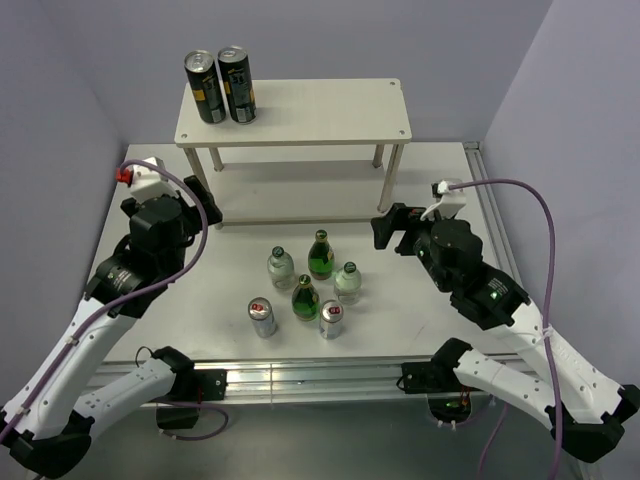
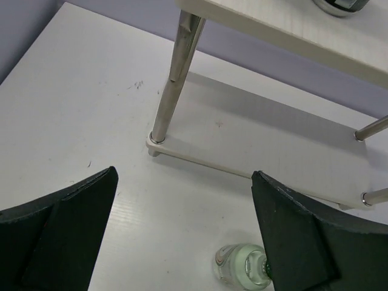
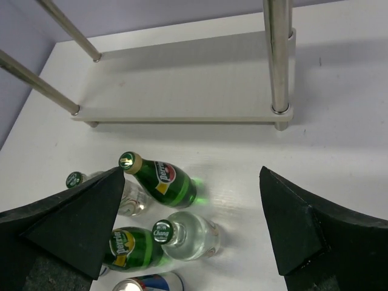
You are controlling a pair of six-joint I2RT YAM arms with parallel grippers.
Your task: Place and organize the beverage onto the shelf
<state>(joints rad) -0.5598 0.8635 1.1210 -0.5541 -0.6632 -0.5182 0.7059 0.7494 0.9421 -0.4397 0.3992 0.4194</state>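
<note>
Cream shelf (image 1: 320, 112) stands just beyond left claw (image 2: 183, 174) and right claw (image 3: 191, 173), both gaping, empty.

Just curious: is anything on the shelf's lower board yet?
No, the lower board is bare; both black cans stand on the top board.

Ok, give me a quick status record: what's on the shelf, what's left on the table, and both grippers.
shelf top board: two black cans, upright, side by side at its left end
lower board: nothing on it where visible
table: two green bottles, two clear bottles, two silver cans, all upright, clustered in front of the shelf
left gripper: open, empty, near the shelf's left front leg
right gripper: open, empty, right of the cluster
</note>
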